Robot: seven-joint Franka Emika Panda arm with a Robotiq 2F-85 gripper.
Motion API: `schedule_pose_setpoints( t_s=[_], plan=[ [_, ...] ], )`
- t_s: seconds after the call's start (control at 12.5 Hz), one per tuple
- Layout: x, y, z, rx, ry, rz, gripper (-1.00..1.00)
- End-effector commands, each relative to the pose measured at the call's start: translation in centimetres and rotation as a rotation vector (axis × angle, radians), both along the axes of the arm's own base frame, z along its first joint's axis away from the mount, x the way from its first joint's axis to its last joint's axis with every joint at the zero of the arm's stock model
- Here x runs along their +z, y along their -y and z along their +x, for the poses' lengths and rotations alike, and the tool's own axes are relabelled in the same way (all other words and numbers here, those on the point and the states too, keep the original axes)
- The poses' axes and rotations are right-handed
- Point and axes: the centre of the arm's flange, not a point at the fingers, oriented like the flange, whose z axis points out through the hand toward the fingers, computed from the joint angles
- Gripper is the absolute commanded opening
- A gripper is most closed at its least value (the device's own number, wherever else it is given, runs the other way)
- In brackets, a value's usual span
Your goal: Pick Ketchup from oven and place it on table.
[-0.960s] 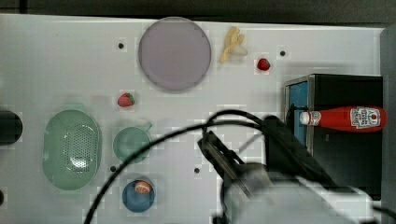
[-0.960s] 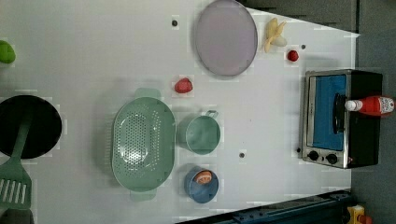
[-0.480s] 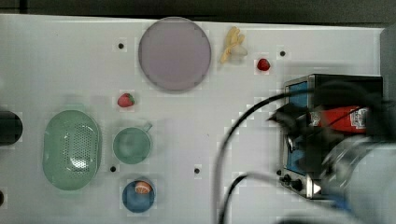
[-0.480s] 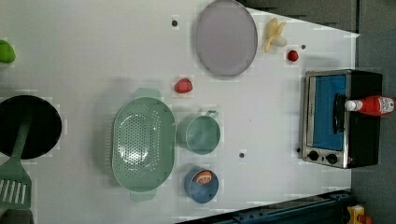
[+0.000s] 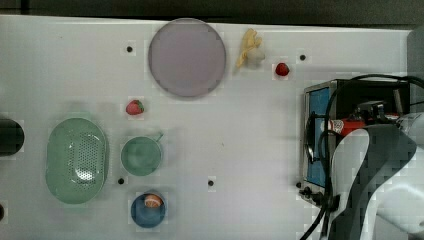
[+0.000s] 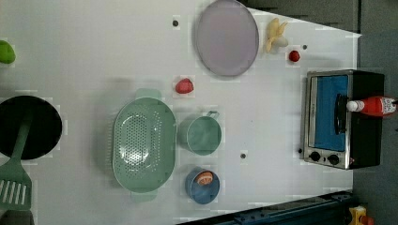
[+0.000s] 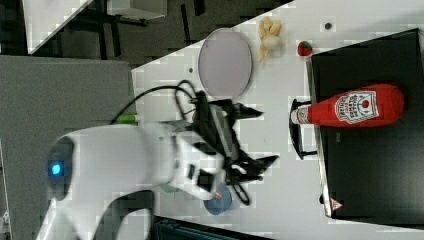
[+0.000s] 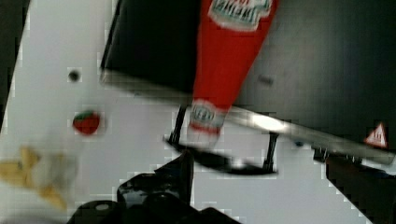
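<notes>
A: Well, where does the ketchup (image 7: 350, 111) lie?

B: On its side on the flat black top of the oven (image 7: 370, 170), white cap poking out past the front edge above the dark door handle (image 7: 298, 129). In the left view the bottle (image 6: 373, 106) crosses the oven (image 6: 335, 119) from its dark rear part toward the blue glass door.

A: Can any writing be read?

B: The label is white with red on it, and a badge-shaped mark sits in the middle, but the letters are too blurred to read. In the wrist view the label (image 8: 239, 11) is cut off by the frame edge; a band near the cap also carries print I cannot make out. A small red-and-white warning triangle (image 8: 378, 136) is stuck on the oven's top near a front corner.

A: And the gripper?

B: In the right view the gripper (image 7: 257, 137) hangs over the table (image 7: 280, 190), short of the oven's front, its two dark fingers spread wide apart with nothing between them. The top view has the white arm (image 5: 380, 175) covering most of the oven (image 5: 320, 100), with the bottle's red shoulder (image 5: 350, 124) peeking out beside it.

A: Anything close by?

B: A strawberry (image 7: 304, 48) lies on the table just beside the oven's far corner, and a lilac plate (image 7: 225, 62) sits farther off.
</notes>
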Motion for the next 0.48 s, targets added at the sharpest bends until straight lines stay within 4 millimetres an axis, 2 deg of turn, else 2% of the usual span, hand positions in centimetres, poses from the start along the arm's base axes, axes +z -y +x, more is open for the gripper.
schedule_pose_setpoints(
  t_s=[0.08,0.48],
  plan=[
    [1.9,2.6,0.0,-0.075,0.074,-0.058,1.00],
    [-2.9,8.0,1.3,-0.202,0.083,-0.089,1.00]
  ],
)
